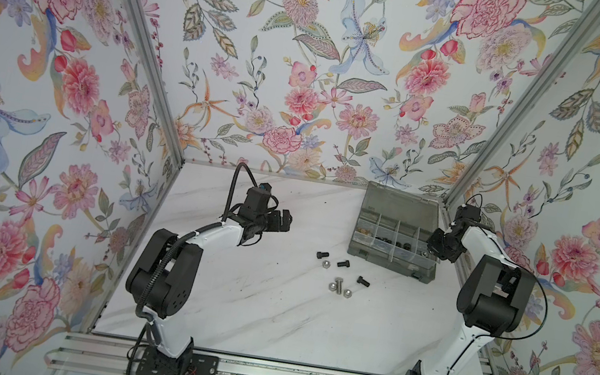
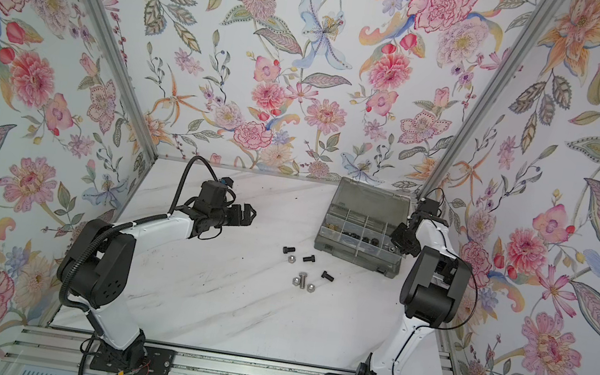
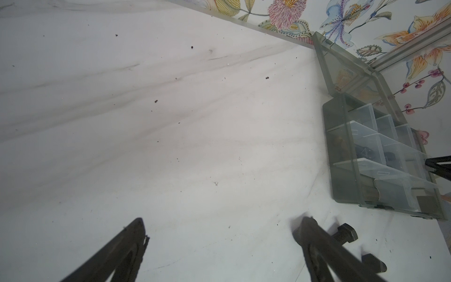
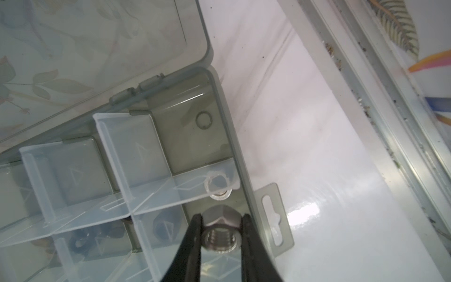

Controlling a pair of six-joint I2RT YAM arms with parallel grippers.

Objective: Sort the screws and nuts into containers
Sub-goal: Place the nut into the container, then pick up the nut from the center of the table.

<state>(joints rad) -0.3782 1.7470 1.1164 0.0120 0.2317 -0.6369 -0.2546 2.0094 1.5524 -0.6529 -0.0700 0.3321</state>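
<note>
My right gripper (image 4: pixel 221 219) is pinched down on a shiny silver nut (image 4: pixel 220 240), fingers (image 4: pixel 191 241) on two of its flats, threaded hole facing the wrist camera. It hangs over the end compartment (image 4: pixel 191 207) of the grey box (image 4: pixel 235 156), just inside the outer wall, so I'd say this one is a drop away from being sorted. A thin silver ring (image 4: pixel 217 188) sits just past my fingertips at the divider (image 4: pixel 156 193); can't tell which side it's on. The next compartments along already hold black bits (image 1: pixel 388 243), and there's something brassy (image 1: pixel 364 231) at the end farthest from my right fingers. My left gripper (image 3: pixel 222 222) is spread wide with nothing in it, hovering above the table (image 3: pixel 170 146), and a black screw (image 3: pixel 345 234) lies off to one side. Loose on the table, well apart from my right fingers and nearer the left: three black screws (image 1: pixel 342 263), a silver screw (image 1: pixel 335 284) and three silver nuts (image 1: pixel 347 293), so about seven left by my count.
</note>
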